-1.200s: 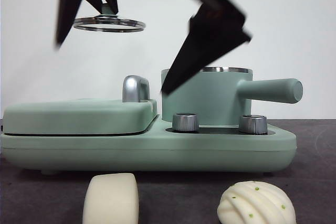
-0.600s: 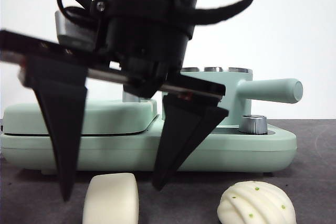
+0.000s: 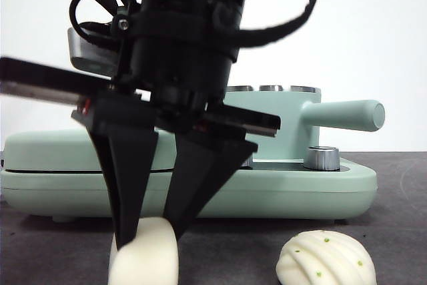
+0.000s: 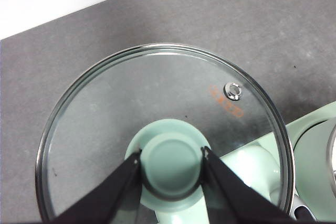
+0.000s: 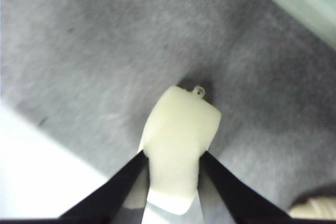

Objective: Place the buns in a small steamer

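Your right gripper [image 3: 152, 231] comes down from 12 o'clock in the front view, its 2 black jaws pinching the smooth cream-white bun [image 3: 143, 255] by its upper sides at the near edge of the dark gray table [image 3: 400, 245]. The right wrist view shows the same hold: your jaws press into both flanks of the pale block [image 5: 178, 140], which sits on the gray surface.

Your left gripper [image 4: 172, 163] pinches the mint-green knob [image 4: 170, 162] of the glass lid [image 4: 105, 129], held over the gray table. An orange mark is printed on the glass beside the small steel vent [image 4: 232, 91], at about 2 o'clock from the knob; its characters are too blurred to read.

The ridged white bun with green dots [image 3: 325, 258] rests on the table at 3 o'clock from the gripped bun, well apart from it. Behind both, at 12 o'clock, stands the mint-green cooker base [image 3: 320, 195] with a steel dial [image 3: 321, 157]. The small steamer [image 3: 293, 121] sits on the base's right half, uncovered, its long handle [image 3: 347, 115] pointing to 3 o'clock. You see no brand name on the appliance.
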Action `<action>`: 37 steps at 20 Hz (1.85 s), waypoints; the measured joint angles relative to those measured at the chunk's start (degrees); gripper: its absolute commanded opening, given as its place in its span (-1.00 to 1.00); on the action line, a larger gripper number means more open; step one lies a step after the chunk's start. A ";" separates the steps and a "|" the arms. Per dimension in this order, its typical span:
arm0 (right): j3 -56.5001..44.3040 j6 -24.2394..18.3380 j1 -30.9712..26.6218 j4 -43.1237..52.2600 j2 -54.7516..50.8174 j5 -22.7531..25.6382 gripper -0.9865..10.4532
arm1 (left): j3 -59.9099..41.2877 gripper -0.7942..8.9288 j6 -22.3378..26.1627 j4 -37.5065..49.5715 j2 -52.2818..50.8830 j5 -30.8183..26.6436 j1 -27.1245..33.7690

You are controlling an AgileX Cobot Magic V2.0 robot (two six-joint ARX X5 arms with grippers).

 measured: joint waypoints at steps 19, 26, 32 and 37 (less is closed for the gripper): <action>44.48 -19.76 -33.07 -28.70 6.73 -0.50 -0.62 | 0.00 -0.67 -0.39 0.02 0.00 0.00 1.07; 44.94 -23.02 -33.75 -25.68 13.88 -1.14 -0.62 | 0.00 -0.67 -0.39 0.02 0.00 0.00 1.07; 44.94 -24.15 -33.75 -25.31 17.35 -1.16 -0.58 | 0.00 -0.67 -0.39 0.04 0.00 0.02 1.11; 44.98 -24.68 -33.75 -24.98 17.38 -1.38 -0.20 | 0.00 -0.68 -0.39 0.04 0.00 0.02 1.18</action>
